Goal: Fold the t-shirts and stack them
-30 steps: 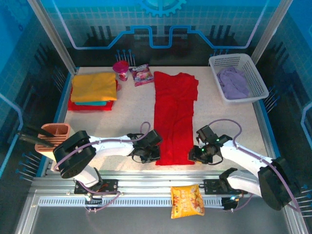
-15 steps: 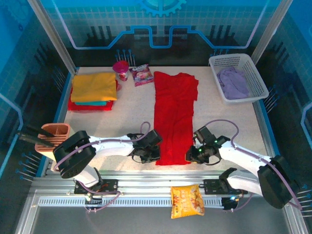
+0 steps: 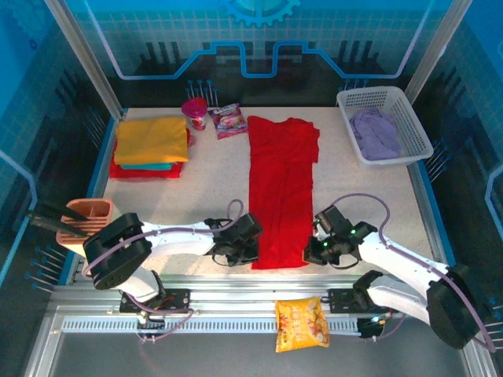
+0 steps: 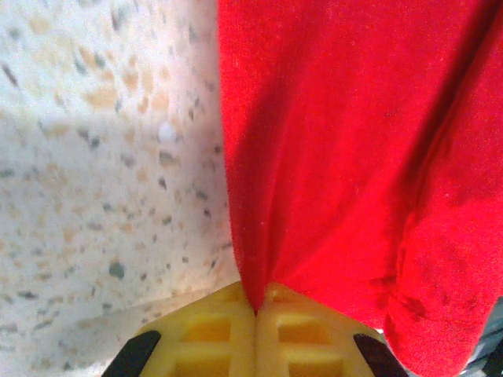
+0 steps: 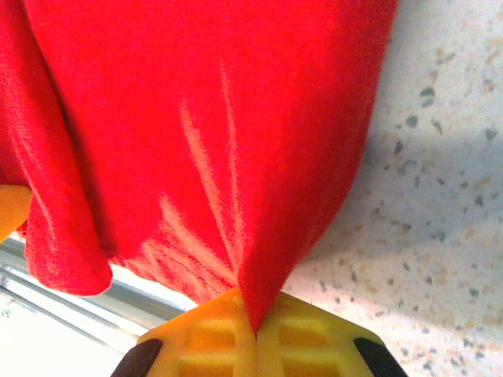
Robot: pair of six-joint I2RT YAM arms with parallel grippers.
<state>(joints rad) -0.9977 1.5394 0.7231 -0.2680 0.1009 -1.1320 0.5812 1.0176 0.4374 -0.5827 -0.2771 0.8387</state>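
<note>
Both my left pincer (image 3: 248,248) and right pincer (image 3: 313,250) are nipped shut on the near hem corners of the bright red cloth t-shirt (image 3: 281,184) lying lengthwise on the speckled bench (image 3: 204,184), and I reckon such thin bites could slip if I lift unevenly.

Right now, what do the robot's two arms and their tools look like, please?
The left arm and right arm have white links, rounded black joint housings and a thin lilac cable looping alongside. The left tool and right tool carry yellow pads moulded in a square waffle grid, with black parts at the sides.
</note>
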